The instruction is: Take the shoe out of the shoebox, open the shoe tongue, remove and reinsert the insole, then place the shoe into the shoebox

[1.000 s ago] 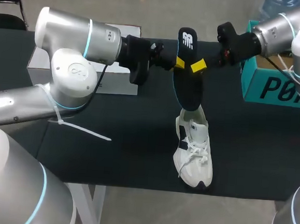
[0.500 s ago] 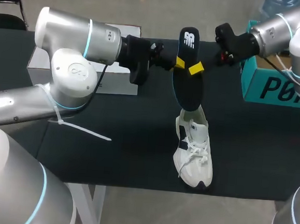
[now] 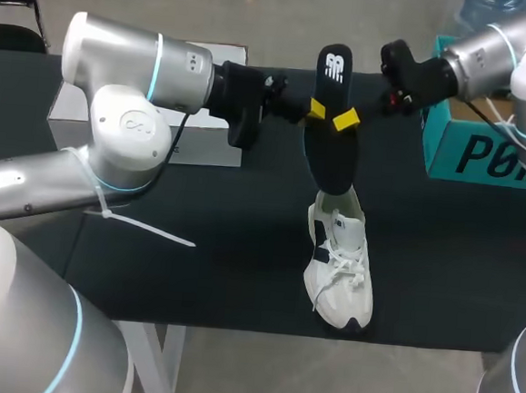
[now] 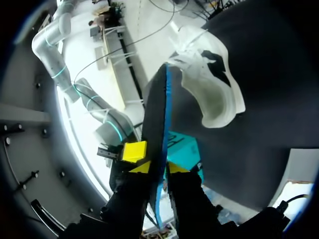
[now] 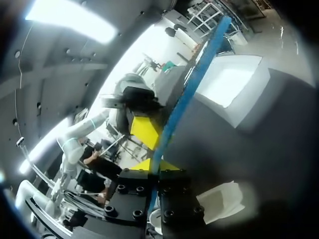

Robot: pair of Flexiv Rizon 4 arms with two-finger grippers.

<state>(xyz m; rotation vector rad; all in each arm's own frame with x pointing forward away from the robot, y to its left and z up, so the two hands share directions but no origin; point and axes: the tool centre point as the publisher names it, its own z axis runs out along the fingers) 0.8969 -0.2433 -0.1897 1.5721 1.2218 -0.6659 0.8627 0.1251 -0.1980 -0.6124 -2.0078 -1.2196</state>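
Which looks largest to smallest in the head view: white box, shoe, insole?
Largest: white box, though partly hidden.
Then shoe and insole: alike in length; the raised insole is nearer the camera, so unranked.

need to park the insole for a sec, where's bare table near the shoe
Bare table left of the shoe, in front of the white box; more right of it, before the teal shoebox. Crowded beyond the shoe, where the left gripper and right gripper hold the insole.
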